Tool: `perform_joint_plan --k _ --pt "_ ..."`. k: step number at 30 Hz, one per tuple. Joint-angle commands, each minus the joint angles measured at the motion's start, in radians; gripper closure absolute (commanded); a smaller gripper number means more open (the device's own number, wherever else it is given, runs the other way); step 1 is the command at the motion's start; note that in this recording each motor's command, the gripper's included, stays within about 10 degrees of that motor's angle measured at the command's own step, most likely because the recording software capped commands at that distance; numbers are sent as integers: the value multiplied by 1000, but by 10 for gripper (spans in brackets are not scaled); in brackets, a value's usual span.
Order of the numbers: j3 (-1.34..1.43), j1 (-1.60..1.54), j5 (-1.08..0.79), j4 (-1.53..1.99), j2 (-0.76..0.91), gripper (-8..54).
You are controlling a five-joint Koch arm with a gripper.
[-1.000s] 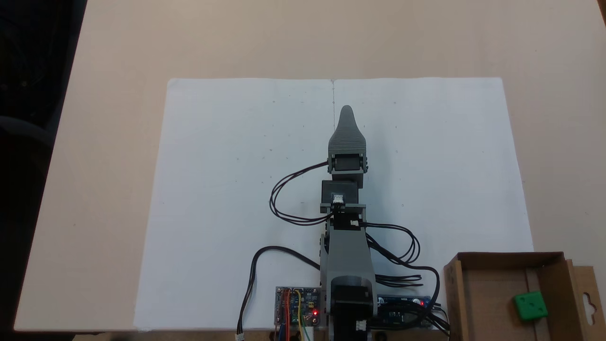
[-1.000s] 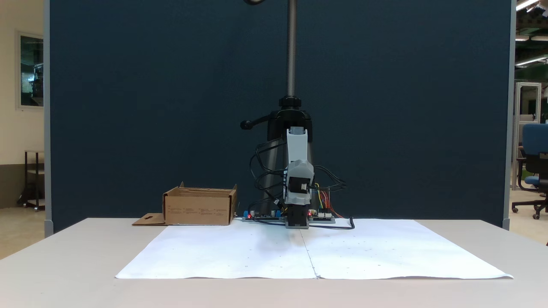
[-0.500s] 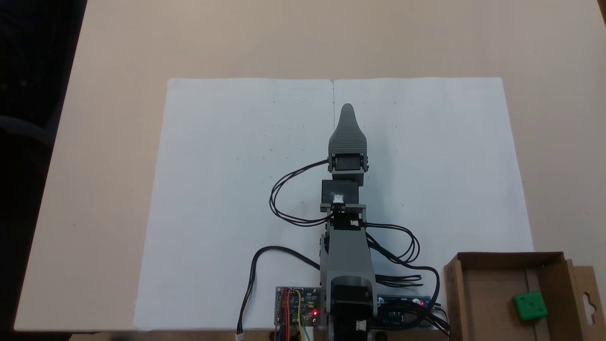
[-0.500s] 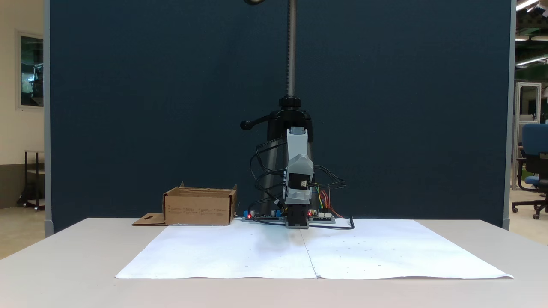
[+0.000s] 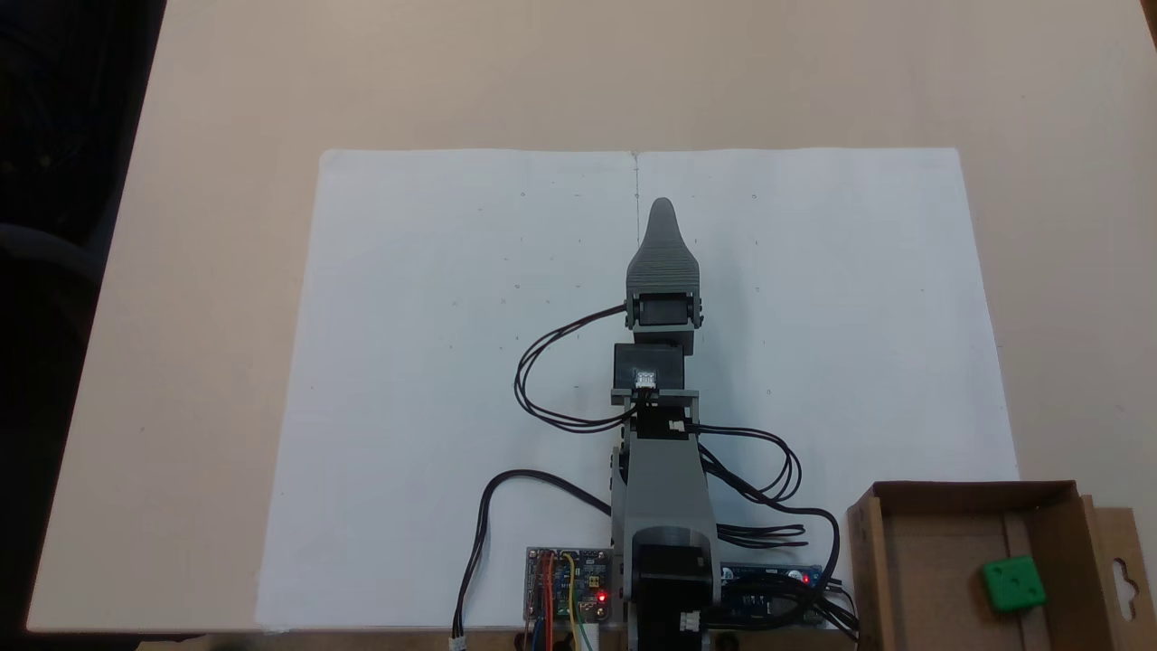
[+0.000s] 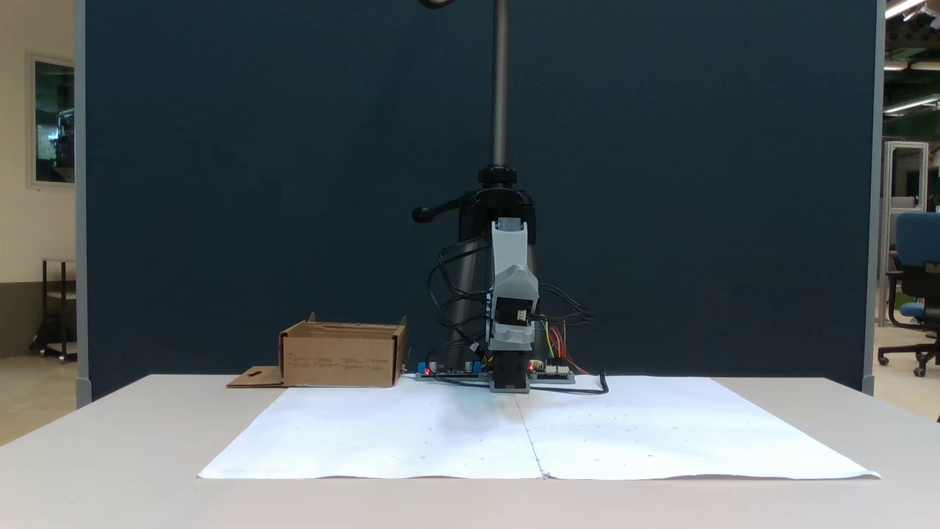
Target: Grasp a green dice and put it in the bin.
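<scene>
The green dice (image 5: 1013, 583) lies on the floor of the bin (image 5: 963, 491), a brown cardboard box at the bottom right of a fixed view from above. In the front fixed view the bin (image 6: 341, 356) stands left of the arm base and its walls hide the dice. My gripper (image 5: 663, 210) hovers over the middle of the white paper, far from the bin, pointing away from the base. From above, one grey jaw covers the other. In the front fixed view the gripper (image 6: 513, 294) points at the camera with nothing seen in it.
A white paper sheet (image 5: 434, 362) covers the middle of the beige table (image 5: 208, 226). Circuit boards (image 5: 568, 583) and black cables (image 5: 542, 380) sit around the arm base. A flat flap with a hang-hole (image 5: 1124, 579) lies beside the bin. A black camera stand (image 6: 499, 110) rises behind the arm.
The gripper has lifted very slightly. The dice and the bin have not moved.
</scene>
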State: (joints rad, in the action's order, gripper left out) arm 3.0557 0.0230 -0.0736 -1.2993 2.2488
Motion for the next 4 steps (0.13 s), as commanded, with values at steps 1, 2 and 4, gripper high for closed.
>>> perform_joint_plan --k 1,2,4 --pt "75 9 -48 -129 103 10" --pt "75 9 -48 -129 103 10" --pt "75 9 -48 -129 103 10"
